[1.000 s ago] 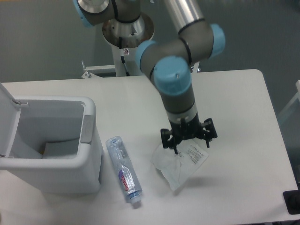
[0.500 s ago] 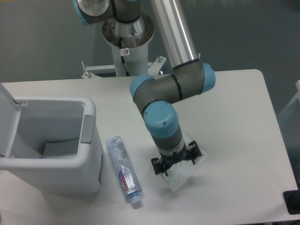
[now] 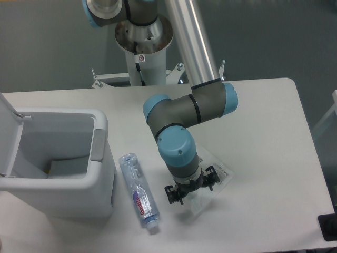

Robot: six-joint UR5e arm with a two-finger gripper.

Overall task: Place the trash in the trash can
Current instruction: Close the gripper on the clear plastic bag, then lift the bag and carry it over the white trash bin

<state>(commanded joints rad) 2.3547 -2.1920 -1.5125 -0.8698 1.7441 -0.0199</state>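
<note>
gripper (image 3: 190, 191) low over the clear plastic bag (image 3: 210, 182), wrist pointing straight down, black fingers spread to either side of the bag's near-left part; how wide the jaws stood, and whether anything was pinched, could not be told, fingertips hidden under the wrist. bag lying flat on the white table (image 3: 268, 132), right of centre, white printed label toward its far-right corner, partly covered by the arm. small clear bottle (image 3: 139, 191) on its side just left of the gripper, apart from it, red label near the cap end, cap toward the front edge of the table. bottle just beside the right wall of the white trash can (image 3: 58, 168), not clearly touching. trash can at the left side of the table, lid (image 3: 8, 134) swung up and open on the far left, grey tab (image 3: 98, 144) on the right rim, something pale lying at the bottom inside. arm's pedestal (image 3: 143, 37) behind the table's far edge.
</note>
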